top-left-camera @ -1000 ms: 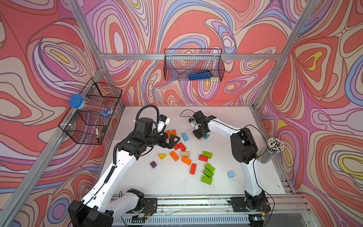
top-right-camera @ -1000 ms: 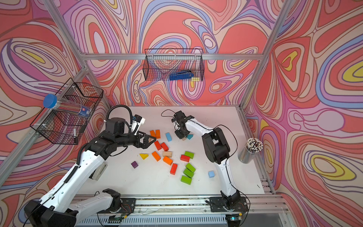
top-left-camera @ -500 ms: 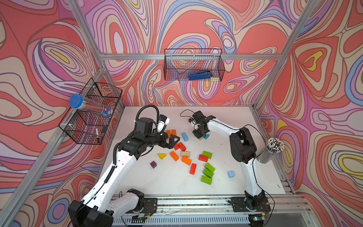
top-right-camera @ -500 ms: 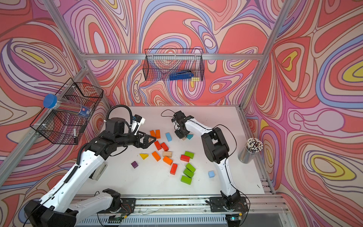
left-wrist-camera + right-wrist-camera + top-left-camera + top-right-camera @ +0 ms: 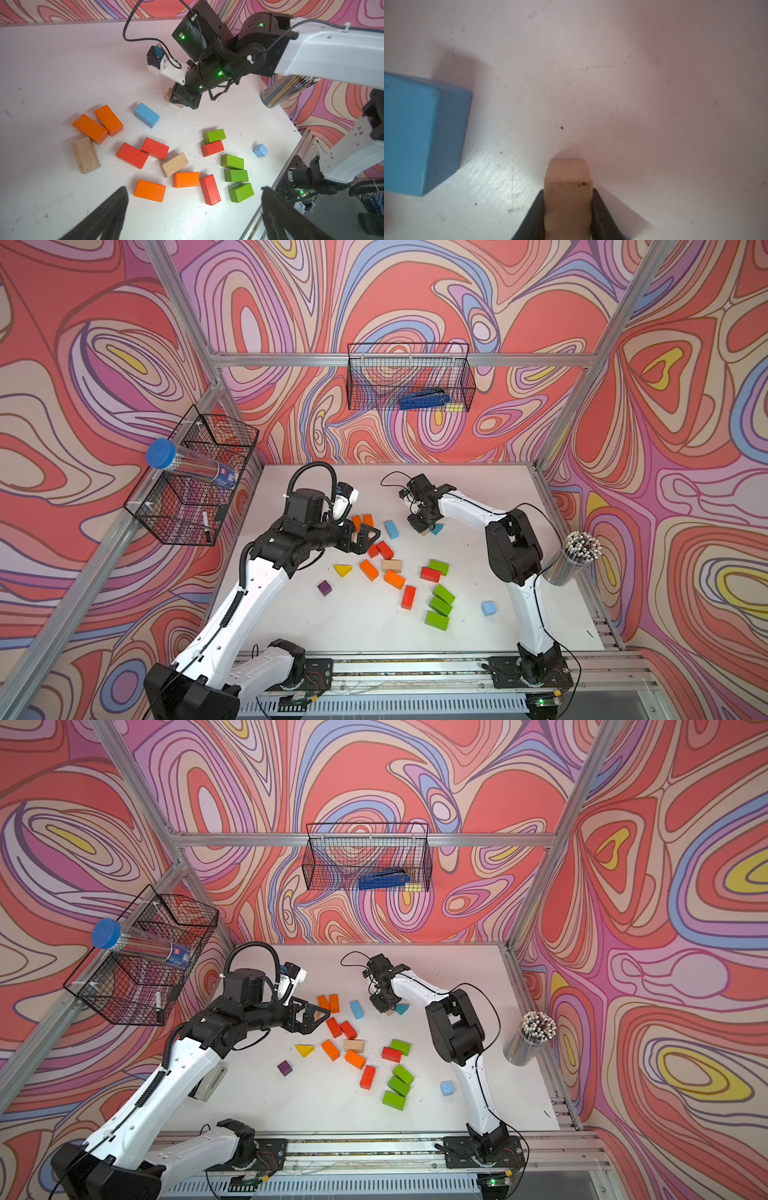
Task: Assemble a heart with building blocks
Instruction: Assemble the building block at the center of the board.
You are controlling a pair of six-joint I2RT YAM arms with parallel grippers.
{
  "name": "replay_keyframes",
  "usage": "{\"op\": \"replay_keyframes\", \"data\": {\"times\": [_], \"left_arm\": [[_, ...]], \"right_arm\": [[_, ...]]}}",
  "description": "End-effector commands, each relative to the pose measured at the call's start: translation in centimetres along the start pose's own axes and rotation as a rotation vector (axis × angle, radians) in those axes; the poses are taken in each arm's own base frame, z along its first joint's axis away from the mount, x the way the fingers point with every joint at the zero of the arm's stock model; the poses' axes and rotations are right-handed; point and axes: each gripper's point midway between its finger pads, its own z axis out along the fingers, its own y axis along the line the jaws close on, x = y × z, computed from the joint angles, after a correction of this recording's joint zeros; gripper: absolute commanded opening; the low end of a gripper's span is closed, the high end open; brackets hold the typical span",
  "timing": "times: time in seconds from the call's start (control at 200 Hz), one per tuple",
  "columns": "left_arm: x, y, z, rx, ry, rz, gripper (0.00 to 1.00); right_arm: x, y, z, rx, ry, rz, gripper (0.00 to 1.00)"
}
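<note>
Readable text: we find none in any view.
Clear tube (image 5: pixel 195 466) in the side wire basket (image 5: pixel 174 508): we see a printed label (image 5: pixel 226 477) in blue, red and white in both top views.
Label characters: we cannot resolve them; they are too small to read.
Brand: we cannot tell.

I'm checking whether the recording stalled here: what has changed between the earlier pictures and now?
Nothing has visibly moved. The right gripper stays shut on the plain wood block, next to the teal wedge. The left gripper stays open above the scattered blocks, and none of them has shifted.
</note>
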Motion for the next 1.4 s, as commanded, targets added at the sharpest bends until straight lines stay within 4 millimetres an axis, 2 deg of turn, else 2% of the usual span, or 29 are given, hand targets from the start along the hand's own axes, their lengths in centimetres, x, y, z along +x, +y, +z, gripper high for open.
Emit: {"op": "replay_keyframes", "data": {"times": [0.0,0.716,0.861,1.177,1.397], "left_arm": [[0.1,0.0,0.0,-0.002,-0.006,0.019,1.0],[-0.1,0.0,-0.1,-0.006,-0.012,0.022,1.0],[-0.1,0.0,-0.2,-0.006,-0.014,0.023,1.0],[-0.1,0.3,-0.4,-0.024,-0.024,0.029,1.0],[-0.2,0.3,-0.3,-0.025,-0.024,0.028,1.0]], "right_arm": [[-0.2,-0.1,0.7,0.011,-0.002,-0.002,0.33],[-1.2,-0.5,0.0,0.02,-0.033,-0.001,0.44],[-1.9,-0.6,-1.1,0.022,-0.071,0.024,0.48],[-4.4,0.0,-5.1,-0.02,-0.241,0.25,0.55],[-5.3,0.7,-6.1,-0.017,-0.246,0.359,0.58]]}}
